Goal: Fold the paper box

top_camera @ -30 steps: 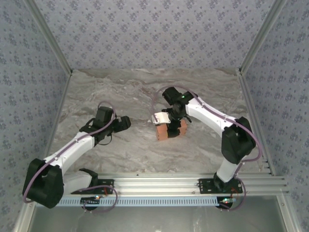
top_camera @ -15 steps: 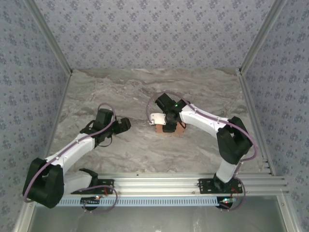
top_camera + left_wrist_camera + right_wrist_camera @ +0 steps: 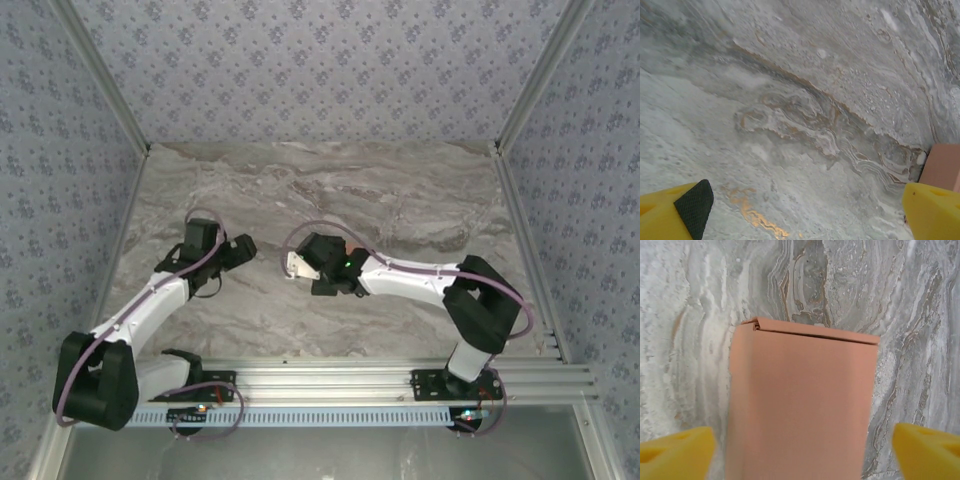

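The paper box [image 3: 802,405] is a salmon-orange closed box lying on the marble table, a flap seam along its far edge. My right gripper [image 3: 802,452] is open and straddles it; both yellow fingertips [image 3: 927,447] stand clear of its sides with table showing in the gaps. In the top view the right wrist [image 3: 325,270] covers the box. My left gripper [image 3: 805,212] is open over bare marble, and a corner of the box [image 3: 942,167] shows at the right edge of its view. From above, the left gripper [image 3: 238,250] sits a little left of the right wrist.
Patterned walls and aluminium posts [image 3: 515,110] enclose the marble table [image 3: 400,190]. An aluminium rail [image 3: 340,380] carrying the arm bases runs along the near edge. Open marble lies toward the back and to the right.
The right arm swung left and down over the box. Its jaws narrowed, then spread wide again. The box, earlier showing beside the fingers from above, is now under the wrist. The left gripper drifted slightly left.
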Robot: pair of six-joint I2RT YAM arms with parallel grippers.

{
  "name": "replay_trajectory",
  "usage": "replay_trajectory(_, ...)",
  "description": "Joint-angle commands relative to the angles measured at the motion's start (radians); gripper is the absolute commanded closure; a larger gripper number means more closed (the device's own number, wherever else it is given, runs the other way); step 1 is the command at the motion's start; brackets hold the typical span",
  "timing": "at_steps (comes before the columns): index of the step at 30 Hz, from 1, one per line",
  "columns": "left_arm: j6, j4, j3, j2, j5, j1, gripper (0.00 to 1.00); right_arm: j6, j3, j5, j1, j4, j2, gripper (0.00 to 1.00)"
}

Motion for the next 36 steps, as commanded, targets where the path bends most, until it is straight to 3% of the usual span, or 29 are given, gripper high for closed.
replay_trajectory(1,0.093,-0.096,0.114,-0.043,-0.051,-0.006,0.01,0.051,-0.025,-0.131,-0.002,-0.023,-0.165,0.0)
replay_trajectory(5,0.211,-0.108,0.147,-0.127,-0.141,-0.042,0.01,0.099,-0.08,-0.324,-0.074,0.009,-0.382,0.0)
replay_trajectory(8,0.257,-0.065,0.133,-0.225,-0.213,-0.055,0.01,0.219,-0.171,-0.381,-0.192,0.158,-0.577,0.0)
replay_trajectory(10,0.261,-0.048,0.12,-0.285,-0.303,-0.065,0.01,0.346,-0.261,-0.355,-0.306,0.288,-0.714,0.0)
replay_trajectory(13,0.327,0.083,0.027,-0.339,-0.316,-0.065,0.01,0.494,-0.386,-0.216,-0.466,0.41,-0.898,0.0)
replay_trajectory(16,0.436,0.227,-0.078,-0.348,-0.356,-0.065,0.01,0.603,-0.51,-0.068,-0.618,0.433,-1.036,0.0)
replay_trajectory(19,0.464,0.365,-0.181,-0.319,-0.441,-0.062,0.01,0.688,-0.608,-0.051,-0.766,0.428,-1.11,0.0)
replay_trajectory(22,0.538,0.415,-0.22,-0.27,-0.431,-0.062,0.01,0.704,-0.674,-0.205,-0.875,0.451,-1.098,0.0)
replay_trajectory(26,0.623,0.531,-0.251,-0.165,-0.415,-0.032,0.01,0.712,-0.782,-0.161,-0.898,0.581,-0.975,0.0)
replay_trajectory(31,0.59,0.78,-0.323,-0.011,-0.245,0.108,0.01,0.674,-0.89,-0.206,-0.963,0.848,-0.788,0.0)
replay_trajectory(36,0.658,0.966,-0.319,0.13,-0.139,0.14,0.01,0.699,-0.873,-0.328,-1.005,1.031,-0.527,0.0)
